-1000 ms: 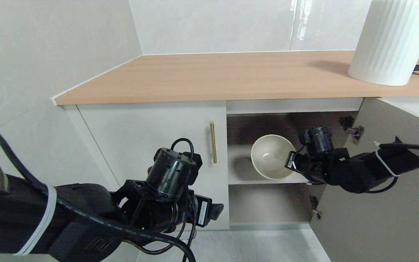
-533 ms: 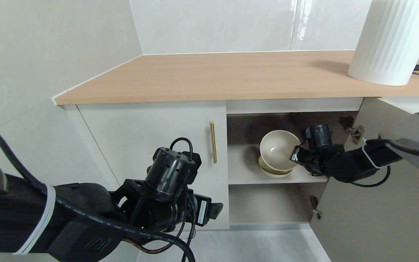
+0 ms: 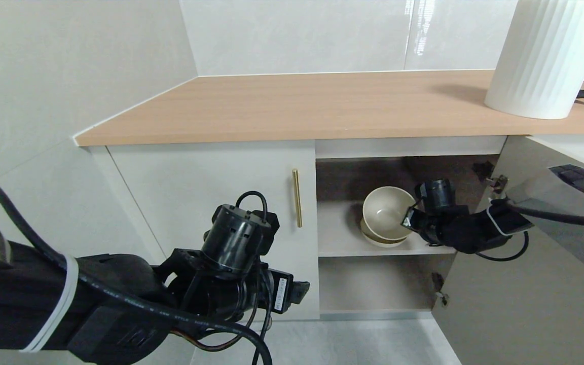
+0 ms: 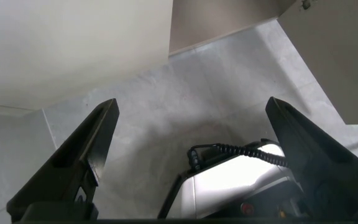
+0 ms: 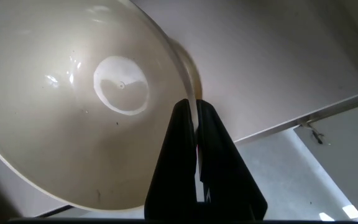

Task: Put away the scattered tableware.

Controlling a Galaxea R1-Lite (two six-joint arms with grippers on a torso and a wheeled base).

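A cream bowl (image 3: 386, 210) (image 5: 92, 93) hangs tilted inside the open cabinet, just over a second cream dish (image 3: 379, 239) (image 5: 189, 65) that lies on the upper shelf (image 3: 340, 233). I cannot tell whether the two touch. My right gripper (image 3: 407, 221) (image 5: 196, 113) is shut on the bowl's rim on its right side, with the arm coming in from the right past the open door. My left gripper (image 4: 192, 107) hangs low in front of the closed left door, open and holding nothing, pointing at the grey floor.
The closed left door carries a brass handle (image 3: 297, 197). The right door (image 3: 525, 284) stands open, its hinge (image 3: 495, 183) close to my right arm. A lower shelf (image 3: 373, 284) lies bare. A tall white ribbed container (image 3: 545, 56) stands on the wooden counter (image 3: 292, 109).
My right gripper carried the bowl deeper into the cabinet and down over the dish on the shelf. The left arm stayed put.
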